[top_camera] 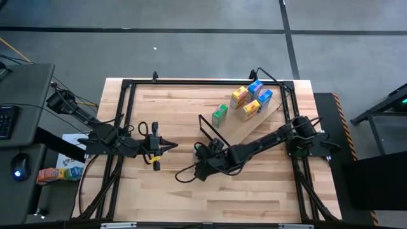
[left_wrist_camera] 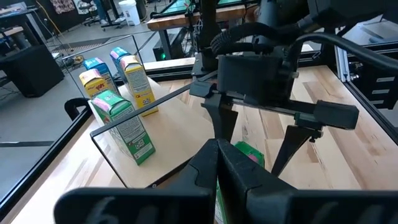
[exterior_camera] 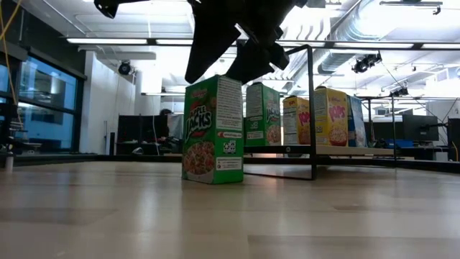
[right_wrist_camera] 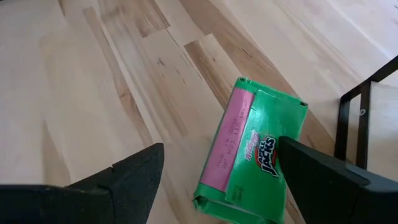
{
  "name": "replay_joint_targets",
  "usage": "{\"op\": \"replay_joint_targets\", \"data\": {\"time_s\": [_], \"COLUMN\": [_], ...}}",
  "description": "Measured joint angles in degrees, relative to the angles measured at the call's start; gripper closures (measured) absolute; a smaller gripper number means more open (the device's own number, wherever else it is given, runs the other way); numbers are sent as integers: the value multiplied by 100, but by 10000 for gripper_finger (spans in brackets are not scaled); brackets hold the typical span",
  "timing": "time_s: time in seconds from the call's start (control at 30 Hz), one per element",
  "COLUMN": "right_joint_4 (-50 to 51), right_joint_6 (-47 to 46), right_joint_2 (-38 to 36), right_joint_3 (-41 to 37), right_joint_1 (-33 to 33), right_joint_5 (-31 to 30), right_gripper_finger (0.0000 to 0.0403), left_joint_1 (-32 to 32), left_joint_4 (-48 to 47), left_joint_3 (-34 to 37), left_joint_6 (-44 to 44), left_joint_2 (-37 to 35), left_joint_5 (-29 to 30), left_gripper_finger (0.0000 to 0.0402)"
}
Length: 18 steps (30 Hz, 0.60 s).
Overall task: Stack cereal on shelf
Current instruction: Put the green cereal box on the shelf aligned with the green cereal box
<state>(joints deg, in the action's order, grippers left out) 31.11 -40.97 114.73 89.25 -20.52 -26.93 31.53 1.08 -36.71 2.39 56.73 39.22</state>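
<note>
A green cereal box [exterior_camera: 213,129] stands upright on the tabletop, just in front of the shelf's black frame [exterior_camera: 313,108]. My right gripper [right_wrist_camera: 219,152] is open right above the box. Its fingers stand apart over the box's top [right_wrist_camera: 249,155], and I see no touch. The shelf board [top_camera: 245,130] lies at the back right and carries several boxes standing upright: a green one [top_camera: 219,114], two yellow-orange [top_camera: 240,97] and two blue [top_camera: 264,98]. My left gripper [top_camera: 166,147] is shut and empty, left of centre above the table.
The black frame [top_camera: 210,130] at the shelf's near end stands close beside my right gripper. A black rail frame [top_camera: 127,86] runs around the tabletop. More boxes [top_camera: 57,173] lie off the table at the left. Bare wood lies in front of the green box [exterior_camera: 215,216].
</note>
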Motion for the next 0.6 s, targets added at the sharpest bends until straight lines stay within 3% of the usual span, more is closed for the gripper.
{"op": "replay_joint_targets", "data": {"time_s": [0.6], "right_joint_4": [-3], "right_joint_6": [118], "right_joint_2": [18], "right_joint_3": [-9], "right_joint_1": [-18], "right_joint_5": [-304], "right_gripper_finger": [103], "left_joint_1": [2], "left_joint_4": [0], "left_joint_3": [0], "left_joint_6": [-4], "left_joint_2": [0], "left_joint_5": [0], "left_gripper_finger": [401]}}
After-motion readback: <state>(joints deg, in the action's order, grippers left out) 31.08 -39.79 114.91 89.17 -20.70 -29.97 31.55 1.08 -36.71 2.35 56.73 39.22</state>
